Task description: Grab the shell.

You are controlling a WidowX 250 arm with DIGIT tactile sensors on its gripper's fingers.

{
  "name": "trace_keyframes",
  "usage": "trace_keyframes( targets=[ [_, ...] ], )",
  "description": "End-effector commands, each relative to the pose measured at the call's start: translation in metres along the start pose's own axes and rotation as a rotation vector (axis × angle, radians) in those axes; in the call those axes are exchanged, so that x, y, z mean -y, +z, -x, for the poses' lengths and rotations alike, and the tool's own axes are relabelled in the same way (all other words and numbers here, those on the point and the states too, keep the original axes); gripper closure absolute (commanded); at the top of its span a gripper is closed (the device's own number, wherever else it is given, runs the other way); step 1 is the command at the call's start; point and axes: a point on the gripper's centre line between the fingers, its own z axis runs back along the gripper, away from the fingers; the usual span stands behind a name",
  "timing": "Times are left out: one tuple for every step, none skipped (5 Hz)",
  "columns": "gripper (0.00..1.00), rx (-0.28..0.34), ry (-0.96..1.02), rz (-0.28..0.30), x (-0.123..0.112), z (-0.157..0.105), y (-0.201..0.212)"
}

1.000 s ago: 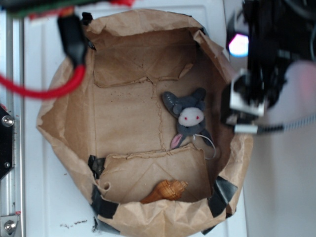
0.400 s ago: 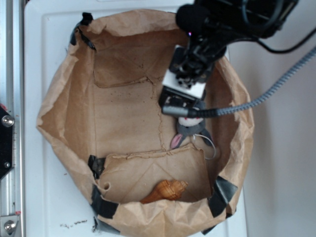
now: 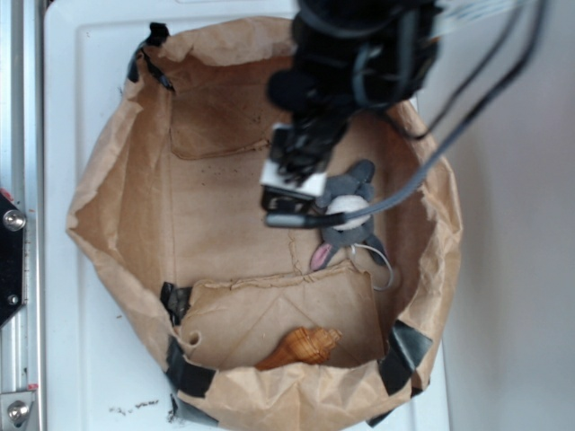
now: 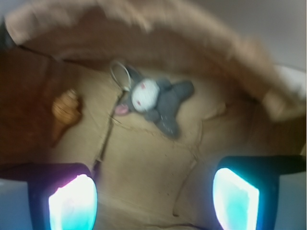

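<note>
arm overhead, fingers (image 4: 153,199) spread wide (nothing held), pointing down.

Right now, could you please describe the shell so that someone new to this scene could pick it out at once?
Look inside the open brown paper bag on the white surface. The shell lies on the folded flap by the bag's near wall, well apart from the plush bunny nearer the middle. It is glossy, orange-brown, ribbed and tapers to a point, whereas the bunny is soft, grey and white.
</note>
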Motion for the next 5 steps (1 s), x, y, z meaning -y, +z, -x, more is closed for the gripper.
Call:
trace_keyframes(
  targets=[
    [0.00, 0.069, -0.028, -0.045, 0.008, -0.006, 0.017],
    [0.00, 0.069, -0.028, -0.045, 0.008, -0.006, 0.017],
    [0.00, 0.069, -0.028, -0.045, 0.008, -0.006, 0.017],
    [0.00, 0.129, -0.079, -0.089, 0.030, -0.005, 0.010],
    [0.00, 0.128, -0.049, -0.064, 0.039, -0.014, 0.003]
  ],
)
